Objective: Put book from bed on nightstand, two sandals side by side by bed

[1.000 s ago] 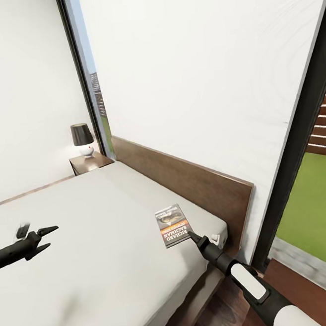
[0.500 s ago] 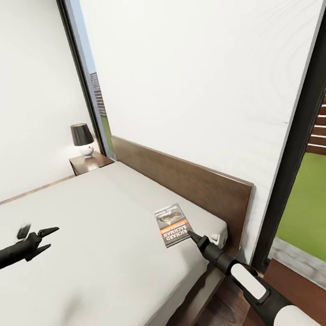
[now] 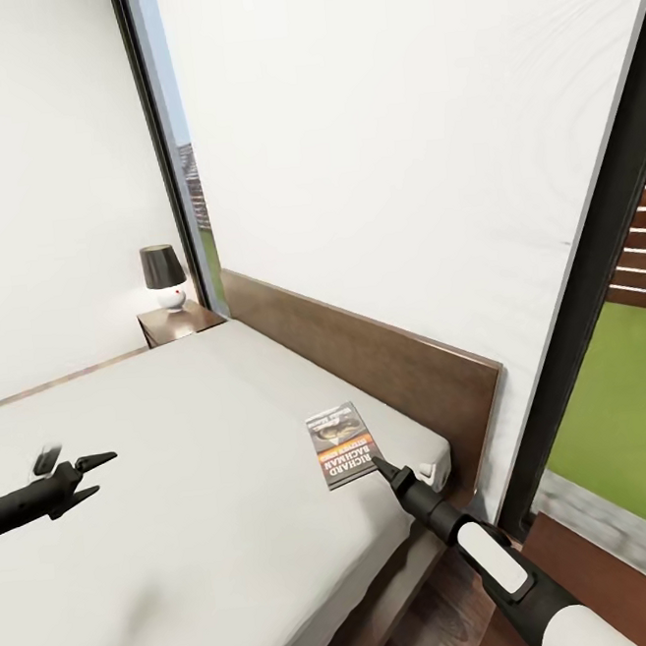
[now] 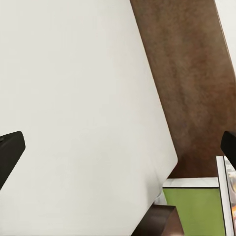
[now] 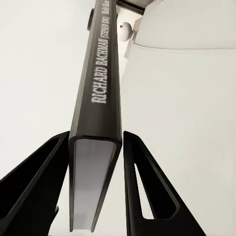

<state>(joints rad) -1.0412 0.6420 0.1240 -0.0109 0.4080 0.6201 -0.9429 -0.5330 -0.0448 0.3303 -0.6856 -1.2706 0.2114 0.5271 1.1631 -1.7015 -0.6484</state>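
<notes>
My right gripper (image 5: 96,147) fingers hold the book (image 3: 341,445) above the bed (image 3: 201,493) | left gripper (image 3: 86,474) fingers spread, empty

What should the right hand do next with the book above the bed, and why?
Probably keep hold and carry it to a nightstand. The right hand sits at the book's near corner, and its fingers grip the book's edge, while it is held above the bed.
</notes>
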